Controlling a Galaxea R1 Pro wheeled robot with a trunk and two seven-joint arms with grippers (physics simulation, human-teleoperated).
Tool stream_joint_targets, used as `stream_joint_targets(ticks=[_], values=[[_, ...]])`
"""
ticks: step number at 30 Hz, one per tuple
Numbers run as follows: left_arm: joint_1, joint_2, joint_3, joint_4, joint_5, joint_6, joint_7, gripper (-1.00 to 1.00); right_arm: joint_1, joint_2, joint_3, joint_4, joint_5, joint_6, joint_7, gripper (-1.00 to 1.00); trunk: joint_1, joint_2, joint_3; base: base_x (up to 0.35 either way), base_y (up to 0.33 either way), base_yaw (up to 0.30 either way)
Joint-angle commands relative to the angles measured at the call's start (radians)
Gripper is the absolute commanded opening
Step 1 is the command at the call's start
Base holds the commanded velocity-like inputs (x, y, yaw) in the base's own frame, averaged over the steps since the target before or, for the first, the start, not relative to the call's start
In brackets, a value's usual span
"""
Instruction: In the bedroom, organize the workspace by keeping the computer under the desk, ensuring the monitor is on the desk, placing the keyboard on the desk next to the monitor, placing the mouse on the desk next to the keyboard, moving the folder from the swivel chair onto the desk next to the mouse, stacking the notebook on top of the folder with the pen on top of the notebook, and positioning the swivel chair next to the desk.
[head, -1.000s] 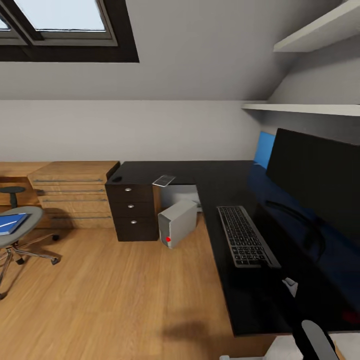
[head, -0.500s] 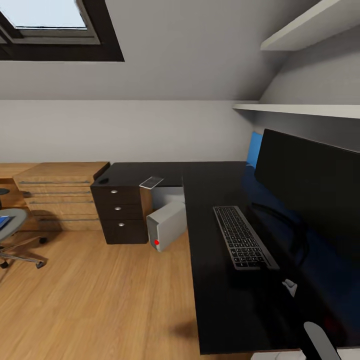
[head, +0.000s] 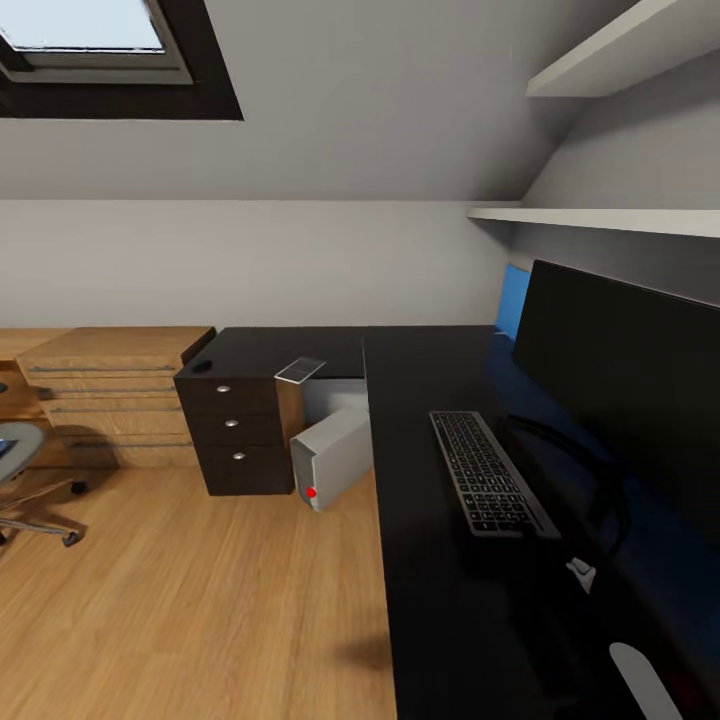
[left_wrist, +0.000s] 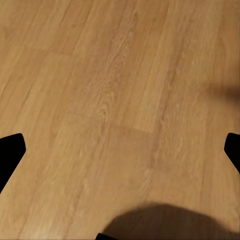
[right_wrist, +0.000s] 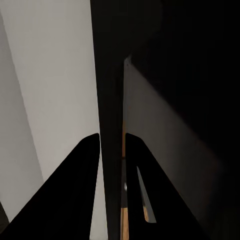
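View panned slightly right vs half a second ago; things themselves unmoved. Left end effector (left_wrist: 120, 150) spread open over wood floor (left_wrist: 115, 90); right end effector (right_wrist: 112, 145) nearly closed, empty. One slim silver-grey keyboard (head: 490, 472) on long black-topped desk (head: 440, 560), beside one wide black monitor (head: 625, 385). One silver-grey tower computer (head: 335, 455) tilted at the desk's edge. One small dark grey notebook (head: 300, 370), one dark mouse (head: 201, 366) farther back. Grey swivel chair (head: 25, 470) far left. No readable text.
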Motion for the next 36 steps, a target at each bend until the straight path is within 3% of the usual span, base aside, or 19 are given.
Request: stream_joint_targets(ticks=[1, 16, 17, 36], values=[[0.0, 0.001, -0.003, -0.001, 0.01, -0.003, 0.005, 1.0, 0.0, 0.0, -0.003, 0.035, 0.005, 0.004, -0.059, -1.0, 0.0, 0.0, -0.001, 0.011, 0.0, 0.0], [0.0, 0.001, -0.003, -0.001, 0.011, -0.003, 0.005, 1.0, 0.0, 0.004, -0.001, 0.033, 0.006, -0.003, -0.062, -1.0, 0.0, 0.0, -0.001, 0.001, -0.043, 0.0], [0.0, 0.001, -0.003, -0.001, 0.011, -0.003, 0.005, 1.0, 0.0, 0.004, -0.001, 0.033, 0.006, -0.003, -0.062, 1.0, 0.0, 0.0, -0.001, 0.0, 0.0, 0.0], [0.0, 0.001, -0.003, -0.001, 0.011, -0.003, 0.005, 1.0, 0.0, 0.004, -0.001, 0.031, 0.006, -0.003, -0.062, 1.0, 0.0, 0.0, -0.001, -0.044, -0.04, 0.0]])
